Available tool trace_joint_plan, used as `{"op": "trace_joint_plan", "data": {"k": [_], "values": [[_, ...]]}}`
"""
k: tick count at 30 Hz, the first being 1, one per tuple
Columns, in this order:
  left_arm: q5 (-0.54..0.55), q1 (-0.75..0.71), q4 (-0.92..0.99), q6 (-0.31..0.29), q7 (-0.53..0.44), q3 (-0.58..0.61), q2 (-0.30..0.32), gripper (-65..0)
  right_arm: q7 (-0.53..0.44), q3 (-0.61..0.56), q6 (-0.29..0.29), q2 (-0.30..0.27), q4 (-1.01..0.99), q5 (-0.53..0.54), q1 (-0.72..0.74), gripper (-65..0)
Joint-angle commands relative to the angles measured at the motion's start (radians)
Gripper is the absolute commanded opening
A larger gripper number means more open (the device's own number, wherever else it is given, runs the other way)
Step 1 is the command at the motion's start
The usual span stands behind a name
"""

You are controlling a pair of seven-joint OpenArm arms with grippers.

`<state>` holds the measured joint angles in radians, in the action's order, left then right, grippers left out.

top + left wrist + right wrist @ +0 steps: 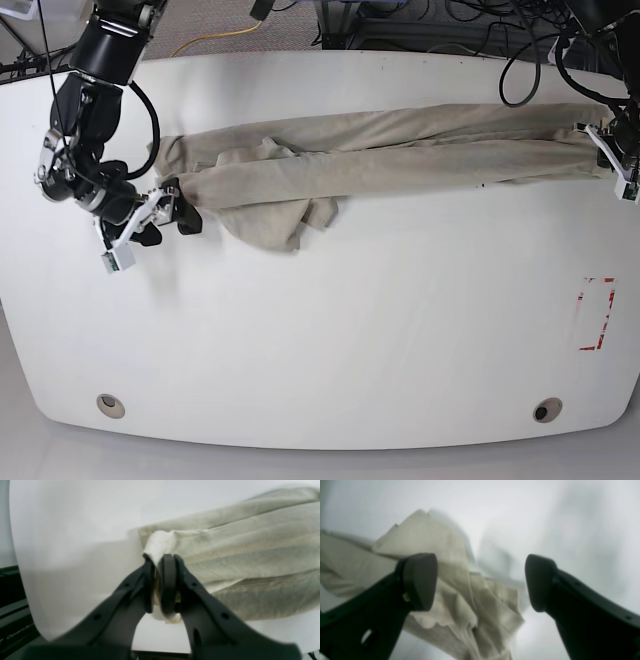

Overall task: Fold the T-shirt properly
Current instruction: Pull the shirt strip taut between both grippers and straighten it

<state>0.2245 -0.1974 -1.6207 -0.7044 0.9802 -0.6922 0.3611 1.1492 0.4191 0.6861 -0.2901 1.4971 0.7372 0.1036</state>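
Note:
The beige T-shirt (400, 150) lies pulled into a long, wrinkled band across the far half of the white table (320, 340). In the base view my left gripper (598, 140) is at the band's right end. Its wrist view shows the left gripper (161, 585) shut on a bunched fold of the T-shirt (250, 555). My right gripper (183, 208) is at the band's left end, beside the crumpled cloth. The right wrist view shows the right gripper (480, 580) open wide, hanging over a rumpled corner of the T-shirt (445, 542) with nothing between the fingers.
A red-and-white marked rectangle (598, 314) is on the table at the right. Two round holes (110, 405) (545, 410) sit near the front edge. Cables (470, 20) lie behind the far edge.

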Motion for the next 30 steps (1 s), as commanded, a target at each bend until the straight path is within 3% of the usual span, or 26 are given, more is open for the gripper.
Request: {"op": "trace_joint_plan", "data": {"k": [1,4,7,14,19,22,28,30], "values": [[0.005,0.006,-0.017,0.006,-0.014,-0.007,0.023,-61.5,-0.011,-0.056,0.012,-0.001,-0.060,-0.001,0.069,-12.7],[0.005,0.003,-0.019,0.006,-0.014,-0.007,0.023,-61.5,-0.016,-0.134,0.012,0.004,-0.117,-0.038,0.118,-12.7],[0.005,0.003,-0.019,0.006,-0.014,-0.007,0.023,-61.5,-0.019,-0.177,0.012,0.044,-0.154,-0.086,0.147,-12.7],[0.005,0.002,-0.019,0.006,-0.014,-0.011,0.023,-61.5,-0.044,-0.182,0.012,0.122,-0.169,-0.267,0.163,-12.7],[0.005,0.002,-0.019,0.006,-0.014,-0.011,0.023,-61.5,-0.045,-0.182,0.012,0.162,-0.165,-0.336,0.161,-13.8],[0.005,0.002,-0.019,0.006,-0.014,-0.008,0.023,-61.5,-0.045,-0.182,0.012,0.168,-0.163,-0.334,0.160,-23.9],[0.005,0.003,-0.019,0.006,-0.014,-0.007,0.023,-61.5,-0.050,-0.182,0.012,0.170,-0.166,-0.336,0.161,-57.5],[0.005,0.005,-0.019,0.006,-0.014,-0.007,0.023,-61.5,-0.061,-0.182,0.012,0.170,-0.163,-0.334,0.161,-63.9]]}}
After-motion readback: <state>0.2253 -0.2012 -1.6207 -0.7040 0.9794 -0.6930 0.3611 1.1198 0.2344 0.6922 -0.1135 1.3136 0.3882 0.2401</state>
